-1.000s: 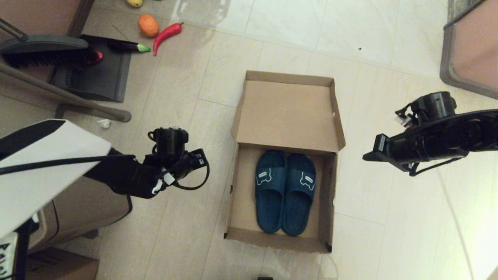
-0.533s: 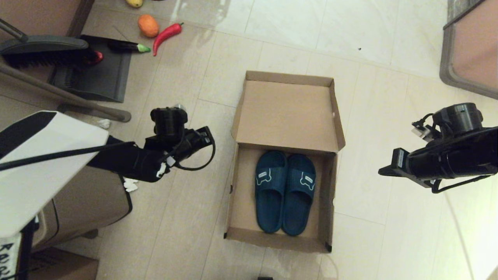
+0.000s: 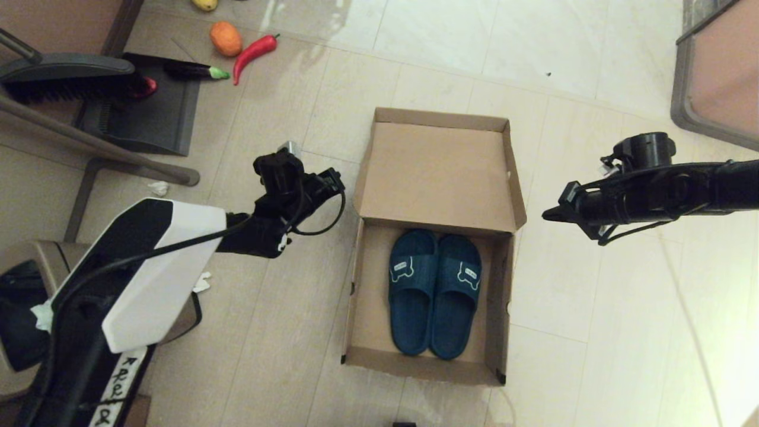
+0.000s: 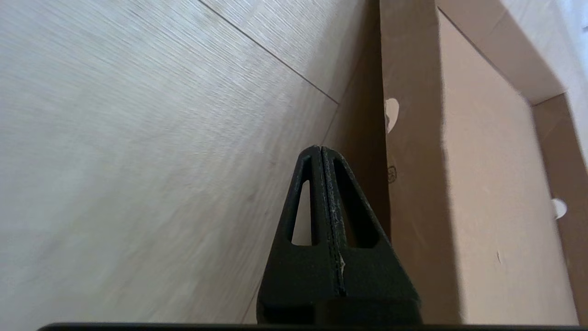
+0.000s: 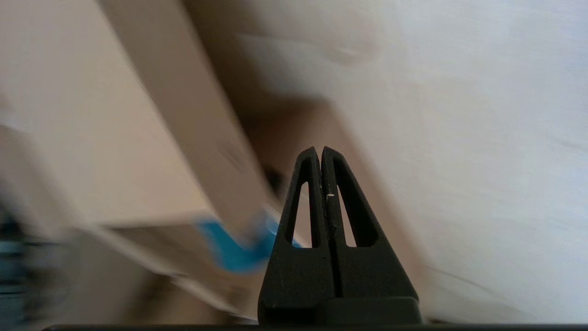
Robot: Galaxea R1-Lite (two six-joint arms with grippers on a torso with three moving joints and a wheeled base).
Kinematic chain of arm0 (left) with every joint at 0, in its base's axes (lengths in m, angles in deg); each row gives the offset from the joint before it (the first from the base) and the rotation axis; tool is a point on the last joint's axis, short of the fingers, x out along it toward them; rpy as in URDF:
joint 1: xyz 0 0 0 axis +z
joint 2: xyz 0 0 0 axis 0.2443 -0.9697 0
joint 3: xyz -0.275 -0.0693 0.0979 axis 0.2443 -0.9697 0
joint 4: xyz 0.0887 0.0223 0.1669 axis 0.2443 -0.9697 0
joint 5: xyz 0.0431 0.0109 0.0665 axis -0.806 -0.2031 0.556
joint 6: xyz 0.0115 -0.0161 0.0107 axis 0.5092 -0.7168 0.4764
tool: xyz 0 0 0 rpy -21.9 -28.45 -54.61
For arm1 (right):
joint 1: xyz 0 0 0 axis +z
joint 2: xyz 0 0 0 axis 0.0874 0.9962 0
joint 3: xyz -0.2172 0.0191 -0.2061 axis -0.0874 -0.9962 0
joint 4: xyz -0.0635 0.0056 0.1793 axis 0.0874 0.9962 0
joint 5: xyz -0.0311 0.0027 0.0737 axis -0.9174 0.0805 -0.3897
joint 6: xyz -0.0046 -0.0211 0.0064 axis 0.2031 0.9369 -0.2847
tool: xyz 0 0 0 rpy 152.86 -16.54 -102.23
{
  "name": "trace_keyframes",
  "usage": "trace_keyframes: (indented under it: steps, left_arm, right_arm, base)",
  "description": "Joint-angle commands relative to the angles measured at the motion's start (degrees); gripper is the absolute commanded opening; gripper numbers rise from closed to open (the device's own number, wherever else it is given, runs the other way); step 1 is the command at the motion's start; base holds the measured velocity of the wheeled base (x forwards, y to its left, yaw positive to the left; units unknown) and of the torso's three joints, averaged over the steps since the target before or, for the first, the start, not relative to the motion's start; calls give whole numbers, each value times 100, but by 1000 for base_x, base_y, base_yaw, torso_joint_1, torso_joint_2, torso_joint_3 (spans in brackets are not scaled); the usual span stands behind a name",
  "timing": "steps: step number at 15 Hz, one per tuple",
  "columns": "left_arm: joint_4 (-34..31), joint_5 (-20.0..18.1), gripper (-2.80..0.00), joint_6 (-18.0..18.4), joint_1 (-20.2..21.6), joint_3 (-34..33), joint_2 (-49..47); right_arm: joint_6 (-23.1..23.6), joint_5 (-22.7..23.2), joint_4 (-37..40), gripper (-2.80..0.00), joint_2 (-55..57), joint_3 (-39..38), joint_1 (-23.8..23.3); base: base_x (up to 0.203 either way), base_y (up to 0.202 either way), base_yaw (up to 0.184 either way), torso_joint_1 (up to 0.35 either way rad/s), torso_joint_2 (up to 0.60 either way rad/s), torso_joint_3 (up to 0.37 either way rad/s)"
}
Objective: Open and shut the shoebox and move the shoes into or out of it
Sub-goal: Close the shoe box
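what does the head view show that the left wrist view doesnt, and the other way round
Only the head view shows the shoes lying side by side in the shoebox, the right gripper off the box's right side, and the red chili pepper on the floor. Only the left wrist view shows the left gripper with its fingers pressed together, empty, and a cutout hole in the box's side. Both show the open box, its lid laid back, and the tiled floor.
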Motion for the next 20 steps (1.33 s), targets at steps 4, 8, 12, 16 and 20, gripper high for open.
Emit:
trace_keyframes:
  steps: [4, 8, 12, 16, 20]
  left_arm:
    - [349, 17, -280, -258, -170, 125, -324]
    - [357, 48, -280, -264, -307, 81, -334]
    - [356, 391, -280, -249, -422, -87, -294]
    - [468, 432, -280, -269, -526, -1331, 166]
    - [1009, 429, -280, -275, -675, -2894, 681]
  right_arm:
    - [-989, 332, -804, -280, 1431, 1438, 123]
    - [-1724, 353, -1637, -280, 1779, 1464, 196]
    - [-1685, 321, -1511, -280, 1756, 1402, 355]
    - [-1654, 284, -1227, -280, 1521, 1248, 476]
    - [-1194, -30, -1121, -280, 1190, 450, 504]
  base:
    - [0, 0, 0, 0, 0, 0]
    - [0, 0, 0, 0, 0, 0]
    - [0, 0, 0, 0, 0, 0]
    - [0, 0, 0, 0, 0, 0]
    - [0, 0, 0, 0, 0, 0]
